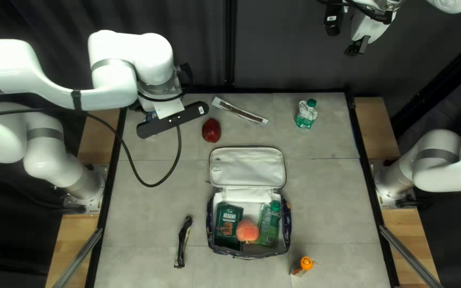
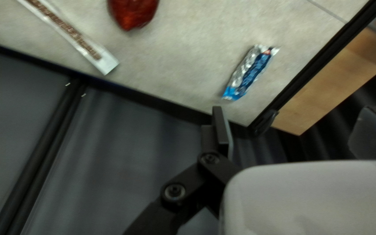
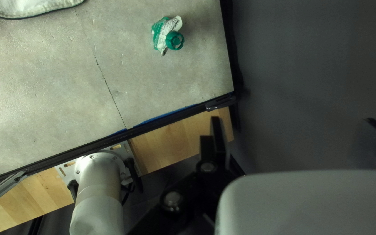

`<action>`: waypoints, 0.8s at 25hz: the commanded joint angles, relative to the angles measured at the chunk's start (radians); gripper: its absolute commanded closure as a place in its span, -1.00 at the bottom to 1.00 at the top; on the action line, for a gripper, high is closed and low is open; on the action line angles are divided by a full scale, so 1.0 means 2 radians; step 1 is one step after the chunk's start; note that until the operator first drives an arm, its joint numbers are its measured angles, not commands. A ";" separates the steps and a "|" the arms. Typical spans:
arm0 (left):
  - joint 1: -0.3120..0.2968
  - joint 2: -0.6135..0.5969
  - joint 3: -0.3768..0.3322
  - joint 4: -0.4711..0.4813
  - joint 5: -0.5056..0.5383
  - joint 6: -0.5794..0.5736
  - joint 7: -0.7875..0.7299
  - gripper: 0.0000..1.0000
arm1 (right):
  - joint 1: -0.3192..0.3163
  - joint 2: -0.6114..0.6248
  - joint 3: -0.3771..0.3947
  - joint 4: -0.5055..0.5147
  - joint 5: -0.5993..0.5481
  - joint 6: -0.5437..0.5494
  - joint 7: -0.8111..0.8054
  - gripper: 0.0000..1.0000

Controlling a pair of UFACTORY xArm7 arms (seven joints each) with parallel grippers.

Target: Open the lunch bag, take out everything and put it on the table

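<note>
The lunch bag lies open at the middle of the worktop, toward its near edge, with its lid folded back flat toward the far edge. Three things lie inside: a green cookie box on the side toward the left arm, a peach in the middle, touching the box, and a green pouch on the side toward the right arm. Box and pouch both lie with their long axes running near to far, and the pouch's cap points toward the lid

Both arms' jaws stand open and hold nothing. The left arm's wrist hangs low over the far left corner, with a blue and silver wrapper on the worktop just ahead of its jaws. The bag lies well apart from it, nearer the near edge and further right. The right arm's wrist is raised high above the far right corner, well clear of the worktop

The left arm looks the nearer of the two, and the cookie box sits on its side of the bag, so a reach from there would likely come down along the box's long axis
</note>
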 commanded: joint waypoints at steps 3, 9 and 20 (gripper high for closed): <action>0.030 0.040 -0.025 0.042 0.003 0.059 -0.167 -1.00 | 0.000 0.000 0.000 0.000 0.000 0.000 0.000 -1.00; 0.030 0.040 -0.025 0.042 0.003 0.059 -0.167 -1.00 | 0.000 0.000 0.000 0.000 0.000 0.000 0.000 -1.00; 0.088 -0.028 0.054 0.010 -0.025 0.065 -0.187 -1.00 | 0.000 0.000 0.000 0.000 0.000 0.000 0.000 -1.00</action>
